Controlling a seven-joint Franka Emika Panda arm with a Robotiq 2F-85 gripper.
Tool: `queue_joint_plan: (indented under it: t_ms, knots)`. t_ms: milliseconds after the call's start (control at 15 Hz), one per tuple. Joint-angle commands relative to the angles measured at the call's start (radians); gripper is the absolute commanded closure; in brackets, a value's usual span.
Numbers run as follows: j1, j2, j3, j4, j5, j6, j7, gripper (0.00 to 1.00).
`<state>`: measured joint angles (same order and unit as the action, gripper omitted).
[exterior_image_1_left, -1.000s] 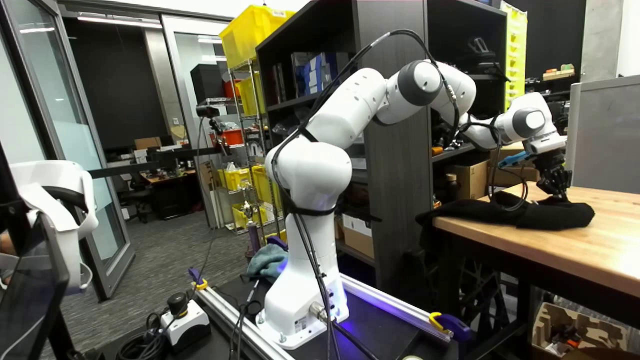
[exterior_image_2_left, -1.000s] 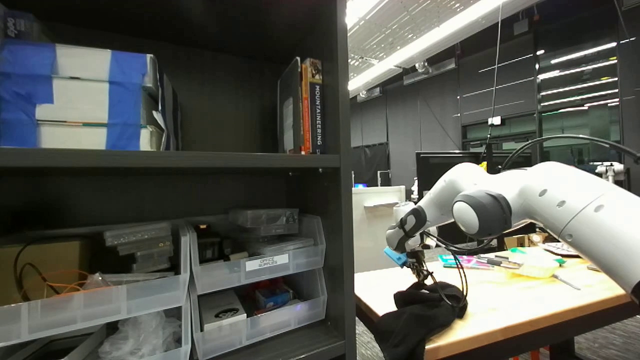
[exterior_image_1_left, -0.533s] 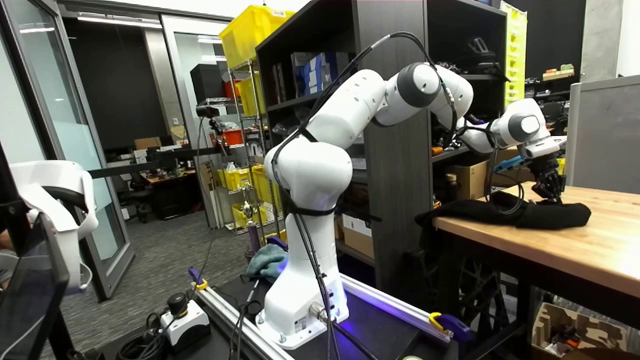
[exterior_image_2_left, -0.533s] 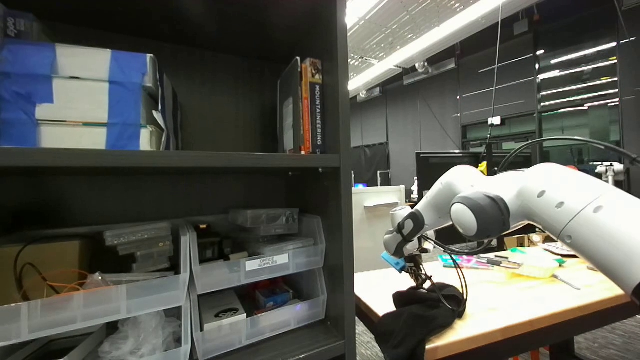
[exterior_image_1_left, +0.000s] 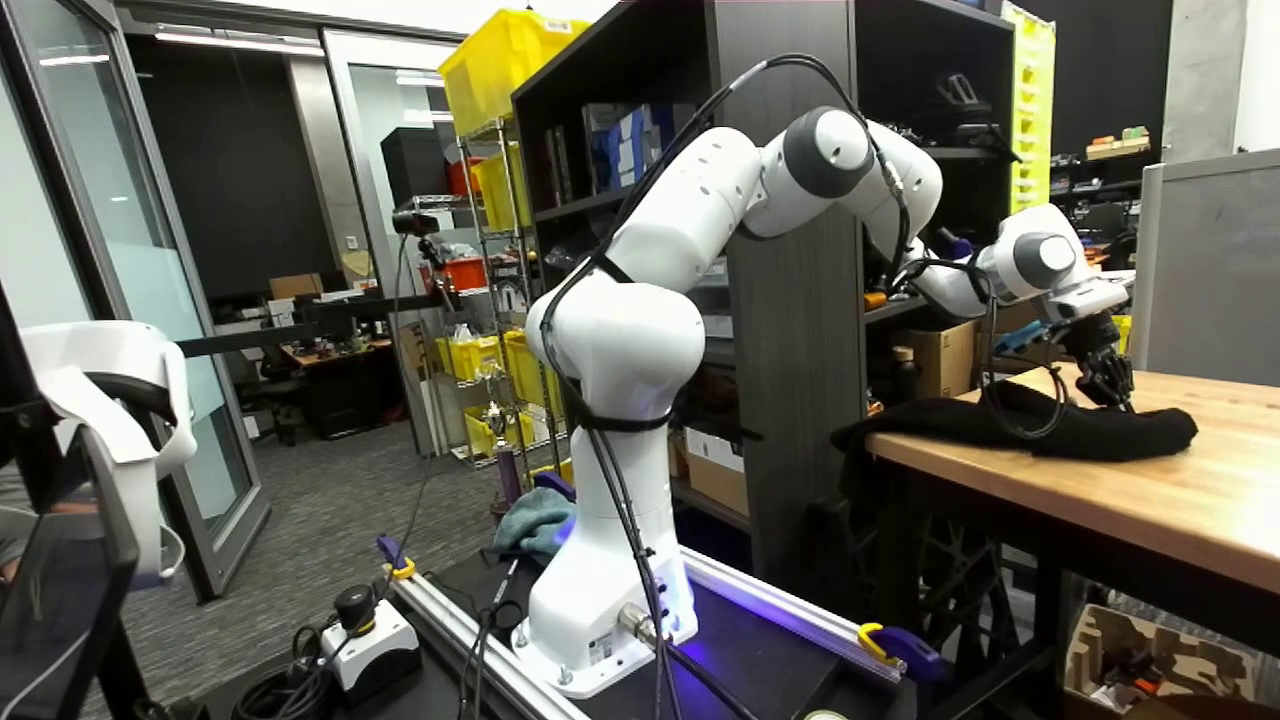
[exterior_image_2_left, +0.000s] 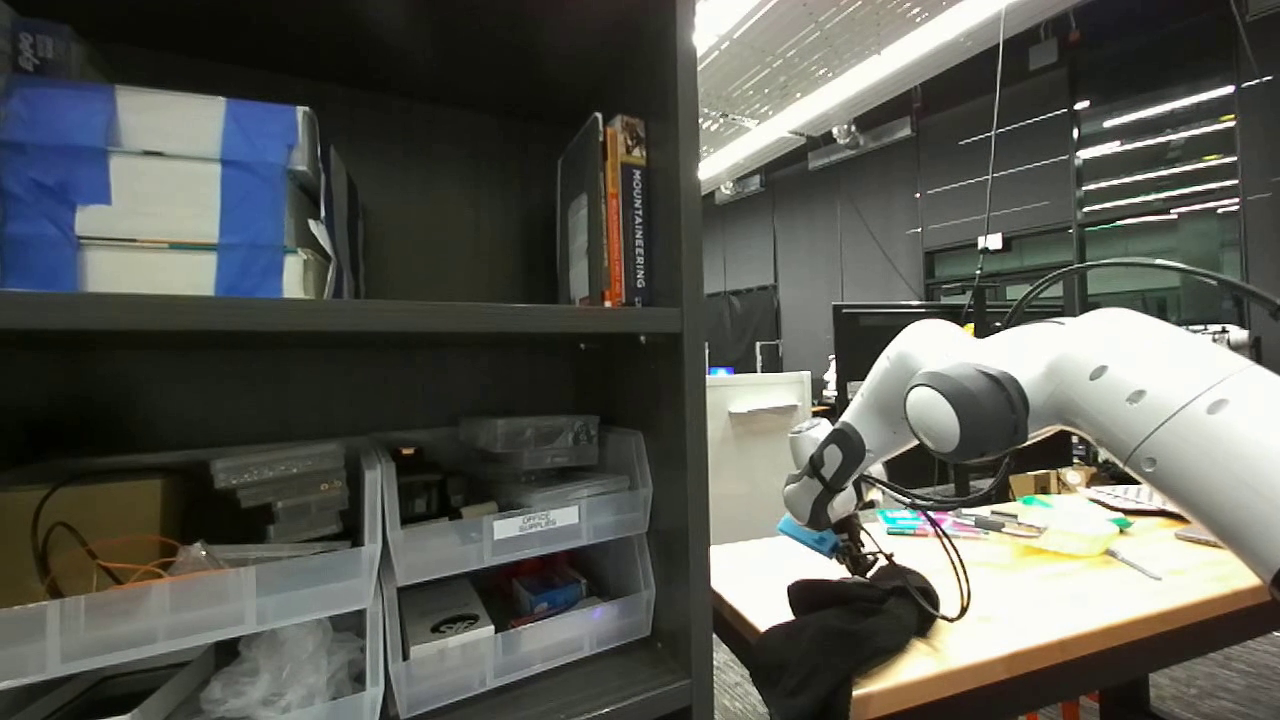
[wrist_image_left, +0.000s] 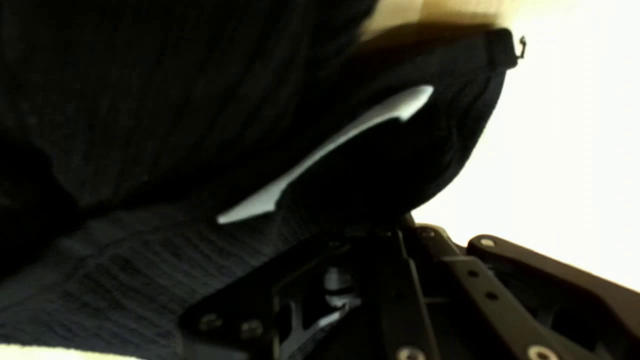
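A black cloth, perhaps a garment (exterior_image_1_left: 1120, 437), lies bunched on the wooden table (exterior_image_1_left: 1240, 490) and hangs over its edge (exterior_image_2_left: 800, 670). My gripper (exterior_image_1_left: 1122, 404) is tilted above it, fingertips down at the top of the cloth in both exterior views. In the wrist view the jaws of my gripper (wrist_image_left: 400, 230) are together, and dark fabric (wrist_image_left: 150, 100) meets their tips. Whether a fold is pinched between them is too dark to tell. A pale curved strip (wrist_image_left: 330, 149) shows on the fabric, and a small metal piece (wrist_image_left: 522, 47) hangs off a dark band.
Loops of black cable (exterior_image_2_left: 960, 590) hang from the arm close to the cloth. Pens and a yellow item (exterior_image_2_left: 1070, 535) lie farther along the table. A tall dark shelf (exterior_image_1_left: 790, 280) stands beside it, and a grey panel (exterior_image_1_left: 1215, 270) rises behind.
Over the second my arm's elbow has drawn back and the gripper has tilted further. The gripper shifted slightly aside and back, and the near end of the cloth shifted with it.
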<state>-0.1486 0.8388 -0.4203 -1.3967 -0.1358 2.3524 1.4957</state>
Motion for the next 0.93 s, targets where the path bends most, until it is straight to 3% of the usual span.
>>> queue_joint_plan:
  t_ms: [0, 867]
  knots:
    - [-0.024, -0.074, -0.015, -0.185, -0.042, 0.067, -0.075, 0.99]
    - [-0.17, -0.103, -0.058, -0.284, -0.004, 0.059, -0.175, 0.99]
